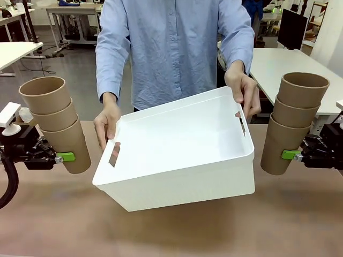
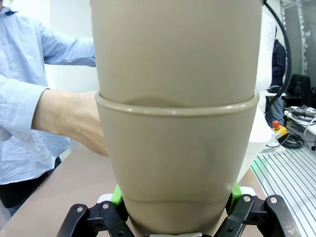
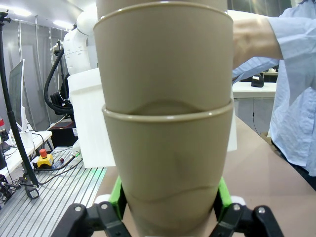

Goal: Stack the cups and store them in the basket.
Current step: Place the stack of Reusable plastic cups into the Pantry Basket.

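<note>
The left stack [image 2: 177, 148] of three cups is being clamped by the left gripper [image 2: 176, 193], the right stack [image 3: 168, 148] by the right gripper [image 3: 168, 195]. The basket [image 1: 177, 176] is being held tilted between them by a person's hands [image 1: 107, 123]. Storing is judged pending: both stacks need lowering inside.

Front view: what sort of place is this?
Probably a robotics lab: white work tables behind the person, a dark monitor, and, in the right wrist view, a red emergency-stop button.
</note>
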You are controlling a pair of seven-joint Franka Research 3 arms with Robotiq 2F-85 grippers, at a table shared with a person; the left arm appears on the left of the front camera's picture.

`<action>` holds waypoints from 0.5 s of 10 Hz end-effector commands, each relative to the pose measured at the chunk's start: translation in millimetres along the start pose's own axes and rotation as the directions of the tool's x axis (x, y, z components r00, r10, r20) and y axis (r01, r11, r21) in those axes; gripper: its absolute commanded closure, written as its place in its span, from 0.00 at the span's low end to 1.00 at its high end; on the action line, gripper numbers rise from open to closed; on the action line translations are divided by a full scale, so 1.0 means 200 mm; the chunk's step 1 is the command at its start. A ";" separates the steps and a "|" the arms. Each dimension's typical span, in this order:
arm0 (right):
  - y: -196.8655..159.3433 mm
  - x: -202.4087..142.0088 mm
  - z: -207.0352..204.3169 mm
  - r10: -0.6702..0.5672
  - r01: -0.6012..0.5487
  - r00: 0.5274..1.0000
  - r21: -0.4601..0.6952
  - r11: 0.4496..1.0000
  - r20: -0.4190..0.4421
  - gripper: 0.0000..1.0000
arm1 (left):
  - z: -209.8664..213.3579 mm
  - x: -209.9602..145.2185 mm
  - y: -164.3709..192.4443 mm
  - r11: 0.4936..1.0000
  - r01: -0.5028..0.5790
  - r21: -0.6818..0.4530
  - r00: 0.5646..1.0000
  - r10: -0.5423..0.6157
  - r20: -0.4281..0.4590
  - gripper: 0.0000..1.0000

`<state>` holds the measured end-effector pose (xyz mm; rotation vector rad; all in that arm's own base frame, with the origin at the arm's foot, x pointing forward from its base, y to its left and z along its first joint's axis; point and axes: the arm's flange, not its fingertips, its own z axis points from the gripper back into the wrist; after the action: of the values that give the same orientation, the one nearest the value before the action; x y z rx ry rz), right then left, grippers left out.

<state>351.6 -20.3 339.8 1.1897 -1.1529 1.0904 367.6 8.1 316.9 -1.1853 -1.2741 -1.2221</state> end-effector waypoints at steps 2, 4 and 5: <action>0.00 0.02 -0.01 0.010 -0.010 1.000 0.002 1.000 -0.001 0.15 | -0.02 0.32 -0.17 0.997 -0.025 -0.073 0.999 0.022 -0.045 0.14; 0.00 0.02 -0.01 0.010 -0.010 1.000 0.002 1.000 -0.001 0.15 | -0.10 0.58 -0.23 0.991 -0.066 -0.120 0.991 0.051 -0.124 0.14; 0.00 0.02 -0.01 0.010 -0.010 1.000 0.002 1.000 -0.001 0.15 | -0.16 0.69 -0.24 0.988 -0.102 -0.113 0.981 0.081 -0.175 0.14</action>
<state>351.6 -20.1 339.6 1.1902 -1.1520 1.0905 340.0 -3.9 429.4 -1.1921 -1.0894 -1.3208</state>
